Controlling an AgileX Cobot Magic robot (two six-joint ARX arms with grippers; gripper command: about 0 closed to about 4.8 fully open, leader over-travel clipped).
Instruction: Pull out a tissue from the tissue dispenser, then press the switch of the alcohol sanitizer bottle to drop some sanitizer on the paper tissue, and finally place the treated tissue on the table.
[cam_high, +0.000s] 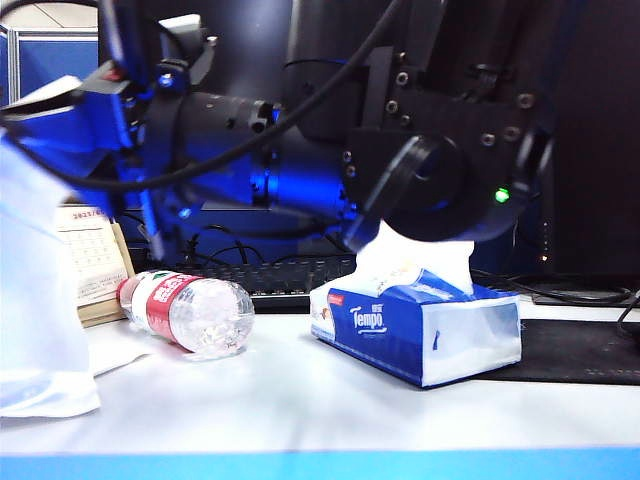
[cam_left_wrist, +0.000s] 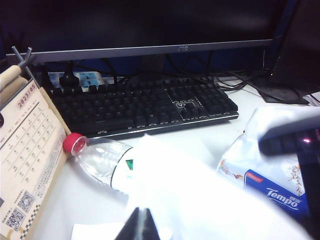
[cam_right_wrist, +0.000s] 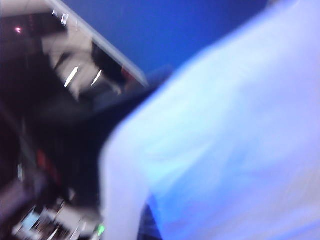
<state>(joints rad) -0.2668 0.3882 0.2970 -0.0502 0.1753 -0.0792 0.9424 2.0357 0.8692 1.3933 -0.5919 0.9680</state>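
A thin white tissue (cam_high: 40, 300) hangs at the far left of the exterior view, its lower edge down on the white table (cam_high: 300, 400). My right gripper (cam_high: 85, 105) has reached across to the left and is shut on the tissue's top; in its blurred wrist view the tissue (cam_right_wrist: 225, 140) fills most of the picture beside the right gripper (cam_right_wrist: 150, 222). The blue Tempo tissue dispenser (cam_high: 420, 335) sits right of centre with another sheet standing out of its slot. My left gripper (cam_left_wrist: 141, 220) is shut and raised, with the tissue (cam_left_wrist: 200, 195) hanging just ahead of it. The alcohol sanitizer bottle and its switch are out of view.
A clear red-labelled water bottle (cam_high: 190, 310) lies on its side left of the dispenser. A desk calendar (cam_high: 95, 265) stands behind it. A black keyboard (cam_left_wrist: 145, 105) and monitor (cam_left_wrist: 150, 25) line the back. A black mat (cam_high: 580, 350) lies at the right.
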